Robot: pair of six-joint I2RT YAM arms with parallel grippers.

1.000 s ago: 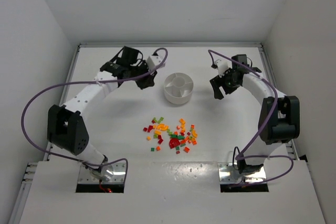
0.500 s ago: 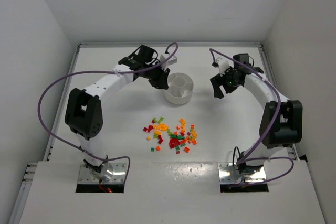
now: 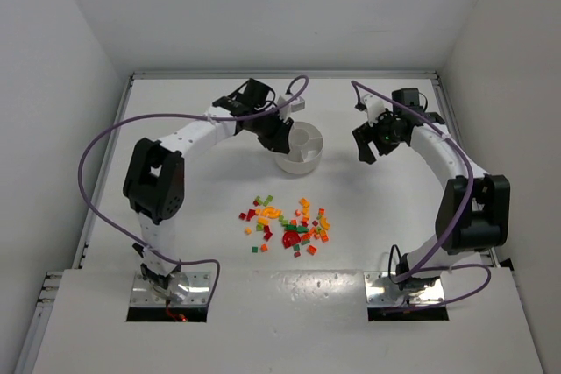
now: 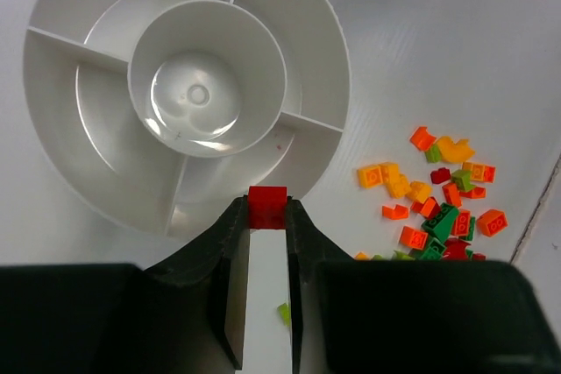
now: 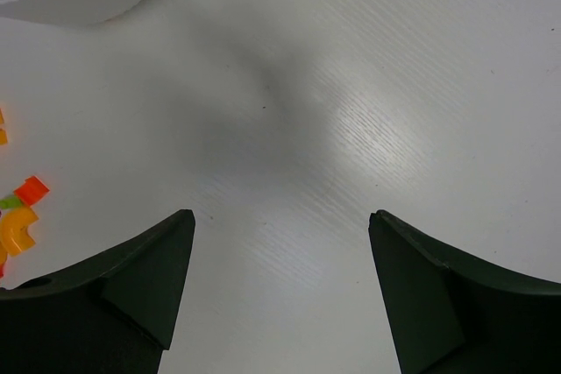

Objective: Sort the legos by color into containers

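The left hand [image 4: 266, 227] pinches a red brick [image 4: 266, 202] at its tips just above the near rim of the white dish [image 4: 54, 133], seemingly to drop it into a wedge [image 4: 230, 174]; loose legos [image 4: 438, 197] lie to its right, and the right hand [image 5: 280, 225] hangs wide, empty.

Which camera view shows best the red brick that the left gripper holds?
The left wrist view: the red brick sits pinched in the left gripper, by the rim of the white dish. In the top external view it cannot be made out. The right wrist view does not include it.
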